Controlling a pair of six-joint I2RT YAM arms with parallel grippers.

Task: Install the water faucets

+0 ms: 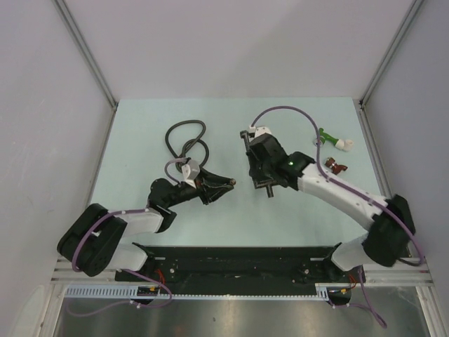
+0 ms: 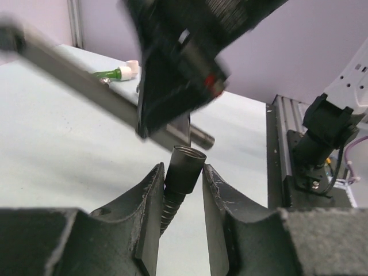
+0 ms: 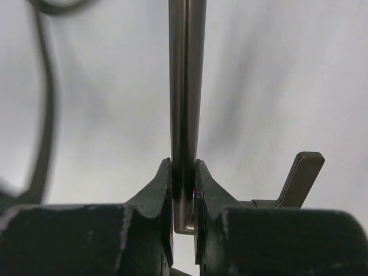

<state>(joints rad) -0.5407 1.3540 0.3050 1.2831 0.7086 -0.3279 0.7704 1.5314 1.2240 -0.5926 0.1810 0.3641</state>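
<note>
My right gripper (image 1: pixel 258 168) is shut on the slim dark metal faucet (image 1: pixel 266 188) and holds it mid-table. In the right wrist view the fingers (image 3: pixel 167 184) clamp the faucet's straight arm (image 3: pixel 187 86), with its lever (image 3: pixel 300 178) to the right. My left gripper (image 1: pixel 223 184) is shut on the metal end nut (image 2: pixel 187 167) of the coiled black hose (image 1: pixel 184 140). In the left wrist view the nut points up at the faucet's threaded stub (image 2: pixel 204 138), just below it and apart from it. My right gripper (image 2: pixel 184 57) is a blur above them.
A green fitting with a white end (image 1: pixel 331 139) and a small dark-red fitting (image 1: pixel 337 166) lie at the back right; the green one also shows in the left wrist view (image 2: pixel 118 73). The hose loops lie at the back left (image 3: pixel 46 115). A black rail (image 1: pixel 231 256) runs along the near edge.
</note>
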